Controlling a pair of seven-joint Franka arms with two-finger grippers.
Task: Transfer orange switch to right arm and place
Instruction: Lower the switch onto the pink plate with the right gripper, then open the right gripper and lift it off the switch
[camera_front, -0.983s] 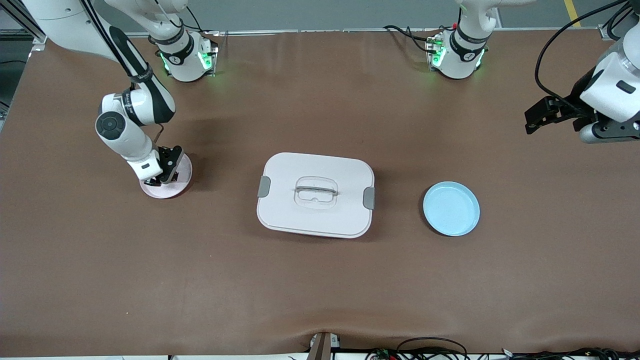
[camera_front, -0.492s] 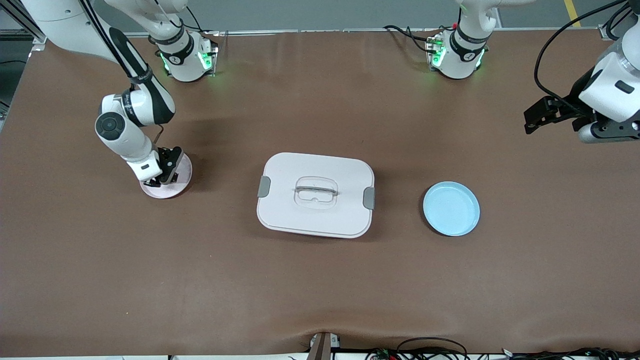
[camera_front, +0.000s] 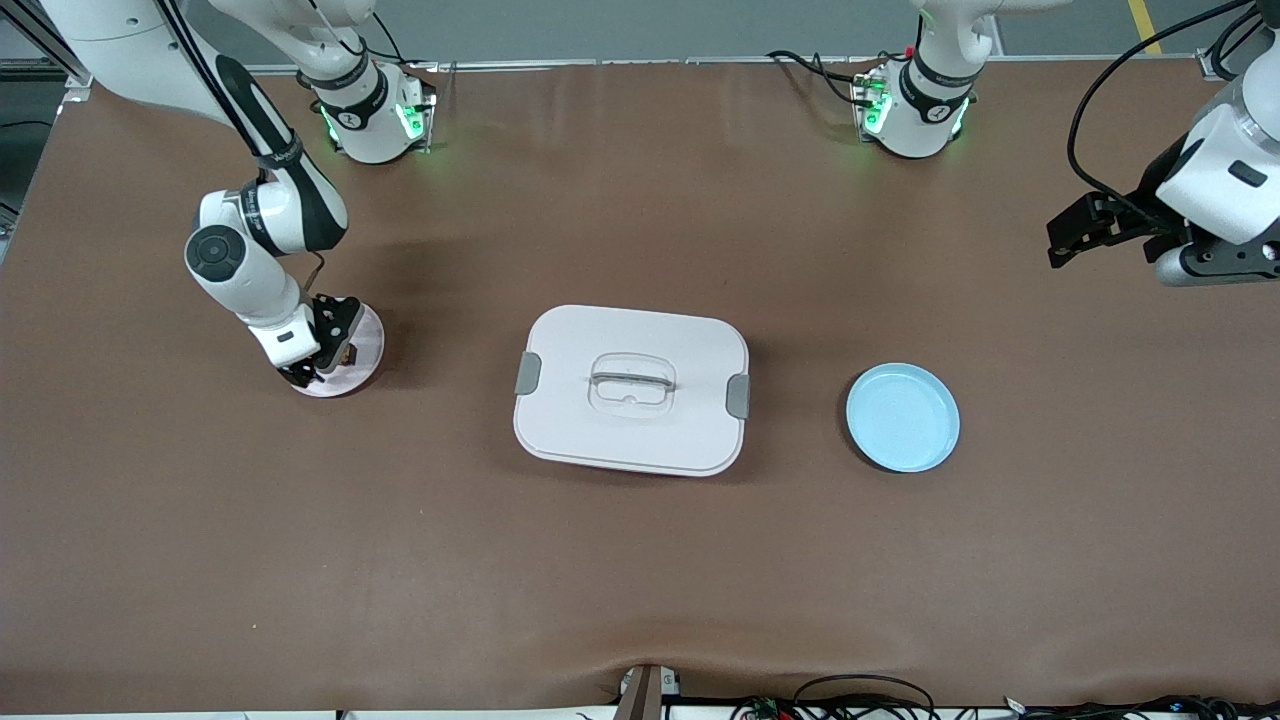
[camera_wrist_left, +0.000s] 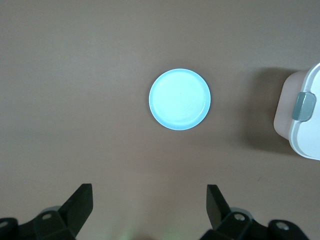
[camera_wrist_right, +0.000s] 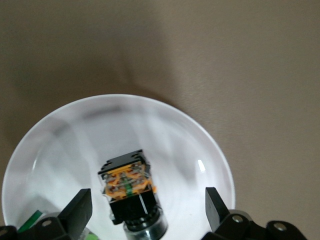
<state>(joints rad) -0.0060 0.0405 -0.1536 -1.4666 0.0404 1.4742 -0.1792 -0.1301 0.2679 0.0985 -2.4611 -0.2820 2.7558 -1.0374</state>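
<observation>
The orange switch (camera_wrist_right: 129, 186), a black block with an orange band and a metal ring at one end, lies on a small pinkish-white plate (camera_wrist_right: 195, 145) toward the right arm's end of the table. My right gripper (camera_wrist_right: 146, 212) is open low over this plate (camera_front: 365, 345), one finger on each side of the switch, not touching it. In the front view the right gripper (camera_front: 320, 362) hides part of the switch. My left gripper (camera_front: 1062, 240) is open and empty, held high over the left arm's end of the table.
A white lidded container (camera_front: 632, 388) with grey clips sits mid-table. A light blue plate (camera_front: 902, 417) lies between it and the left arm's end, also in the left wrist view (camera_wrist_left: 180, 99). A small green part (camera_wrist_right: 31, 218) lies at the pinkish plate's rim.
My right gripper has shifted slightly over the pinkish plate, toward the front camera. The left arm has barely moved.
</observation>
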